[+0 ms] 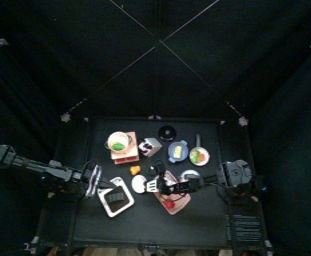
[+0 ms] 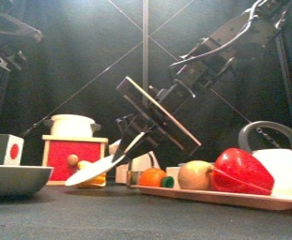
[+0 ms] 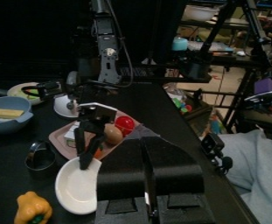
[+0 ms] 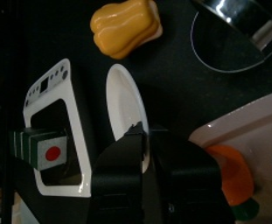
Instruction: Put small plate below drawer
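The small white plate (image 2: 100,166) hangs tilted just above the table, right of the red-and-white drawer (image 2: 73,156). My right gripper (image 2: 133,131) is shut on the plate's rim. In the right wrist view the plate (image 4: 124,94) shows nearly edge-on, and the right gripper (image 4: 142,138) pinches its near edge. The left wrist view shows the plate (image 3: 77,185) with the right gripper (image 3: 89,144) on it. My left gripper (image 3: 149,173) is shut and empty, to the left of the plate (image 1: 102,181).
A pink tray (image 2: 223,195) with a red pepper (image 2: 242,172), an onion and a carrot lies at the right. A yellow pepper (image 4: 126,28), a small steel cup and a white frame (image 4: 51,105) surround the plate. A blue pot (image 1: 198,155) and a cream frying pan sit further back.
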{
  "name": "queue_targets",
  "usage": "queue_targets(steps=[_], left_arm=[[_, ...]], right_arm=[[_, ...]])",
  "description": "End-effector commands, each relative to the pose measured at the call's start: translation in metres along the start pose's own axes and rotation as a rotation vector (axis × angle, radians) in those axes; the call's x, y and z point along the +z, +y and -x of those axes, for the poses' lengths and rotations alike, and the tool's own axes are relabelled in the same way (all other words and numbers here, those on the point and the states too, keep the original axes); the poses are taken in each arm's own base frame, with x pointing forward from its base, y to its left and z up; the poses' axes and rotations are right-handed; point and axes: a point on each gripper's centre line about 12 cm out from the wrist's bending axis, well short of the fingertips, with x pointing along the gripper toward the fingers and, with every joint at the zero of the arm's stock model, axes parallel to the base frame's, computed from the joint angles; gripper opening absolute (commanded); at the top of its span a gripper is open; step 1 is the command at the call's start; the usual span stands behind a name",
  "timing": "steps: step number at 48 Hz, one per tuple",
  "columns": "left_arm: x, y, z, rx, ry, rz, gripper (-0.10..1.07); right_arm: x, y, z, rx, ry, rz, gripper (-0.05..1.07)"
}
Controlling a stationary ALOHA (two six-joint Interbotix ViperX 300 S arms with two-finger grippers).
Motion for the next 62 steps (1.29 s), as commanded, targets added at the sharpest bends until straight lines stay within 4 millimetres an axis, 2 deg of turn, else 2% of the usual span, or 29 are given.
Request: queue_targets(steps=[1,16,41,62], left_arm=[[0.005,0.0,-0.001,0.001,-0.019,0.0,-0.02],[0.005,0.0,-0.001,0.001,-0.017,0.0,-0.02],[0.004,0.0,-0.001,0.001,-0.015,0.0,-0.02],[0.005,0.0,-0.001,0.001,-0.017,0.0,-0.02]], right_arm=[[0.014,0.017,0.004,0.043,-0.021,-0.016,0.43],[0.021,0.013,-0.001,0.029,-0.033,-0.03,0.45],[0.024,0.013,-0.001,0.02,-0.058,-0.04,0.67],[0.03,0.011,-0.001,-0.003,-0.105,-0.053,0.98]])
